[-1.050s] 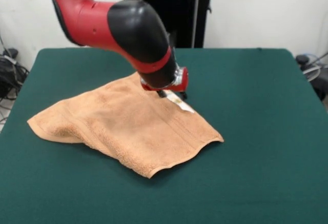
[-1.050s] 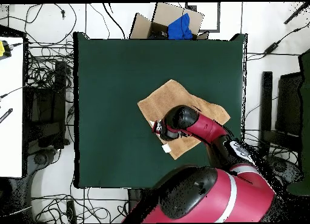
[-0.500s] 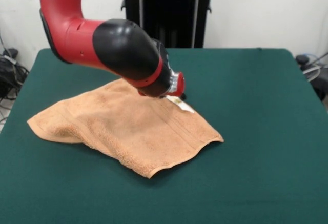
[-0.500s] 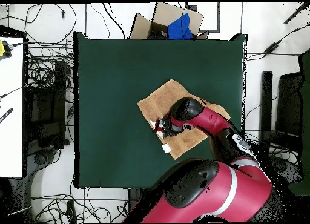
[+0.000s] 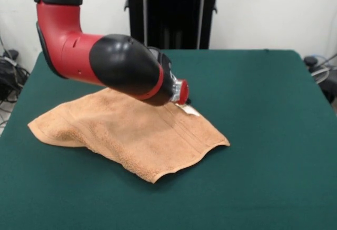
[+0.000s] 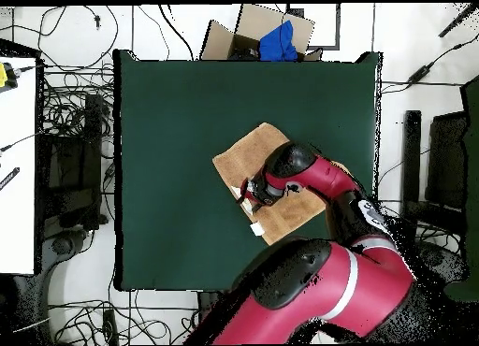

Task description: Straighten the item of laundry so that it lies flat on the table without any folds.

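Observation:
The item of laundry (image 5: 131, 130) is an orange-tan towel lying skewed in the middle of the green table (image 5: 263, 114). Its near edge curls up a little and its left end is humped. A white tag (image 5: 190, 110) sticks out at its far right edge. My gripper (image 5: 181, 97) is low over that edge beside the tag, mostly hidden behind the thick black and red wrist. In the overhead view the gripper (image 6: 249, 193) sits on the towel (image 6: 248, 155) near its left edge, and the arm covers the towel's right part. A white tag (image 6: 256, 229) shows there too.
The table (image 6: 178, 127) has wide bare green cloth to the right of the towel in the front view. A cardboard box (image 6: 267, 34) with blue cloth stands beyond its top edge in the overhead view. Cables cover the floor, and a white bench (image 6: 19, 155) stands at the left.
The arm's wrist has dropped and tilted flatter over the towel, its bulk swinging leftwards in the front view. The gripper stays at the tag edge. The towel's outline looks unchanged.

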Action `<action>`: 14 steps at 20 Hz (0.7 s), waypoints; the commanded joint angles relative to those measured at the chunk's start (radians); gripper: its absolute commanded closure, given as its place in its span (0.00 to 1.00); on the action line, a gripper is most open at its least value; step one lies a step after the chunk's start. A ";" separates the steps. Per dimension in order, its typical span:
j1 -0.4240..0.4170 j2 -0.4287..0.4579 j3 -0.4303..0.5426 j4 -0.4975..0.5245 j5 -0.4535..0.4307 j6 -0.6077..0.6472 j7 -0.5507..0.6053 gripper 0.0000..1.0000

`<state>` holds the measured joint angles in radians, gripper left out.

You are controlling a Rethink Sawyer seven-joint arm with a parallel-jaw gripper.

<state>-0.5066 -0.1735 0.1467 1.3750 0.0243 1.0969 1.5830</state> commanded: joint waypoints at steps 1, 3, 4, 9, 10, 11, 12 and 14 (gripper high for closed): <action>-0.032 0.269 -0.097 -0.203 -0.231 -0.747 0.130 0.00; -0.047 0.255 -0.078 -0.184 -0.246 -0.756 0.121 0.00; -0.057 0.249 -0.065 -0.173 -0.250 -0.761 0.114 0.00; -0.103 0.185 -0.008 -0.099 -0.282 -0.749 0.052 0.00; -0.111 0.181 0.001 -0.094 -0.291 -0.756 0.041 0.00; -0.124 0.181 0.015 -0.090 -0.303 -0.766 0.022 0.00; -0.129 0.186 0.019 -0.094 -0.313 -0.771 0.025 0.00; -0.131 0.191 0.025 -0.104 -0.335 -0.773 0.035 0.00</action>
<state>-0.5633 -0.1704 0.2135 1.3779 -0.0312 1.1044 1.6667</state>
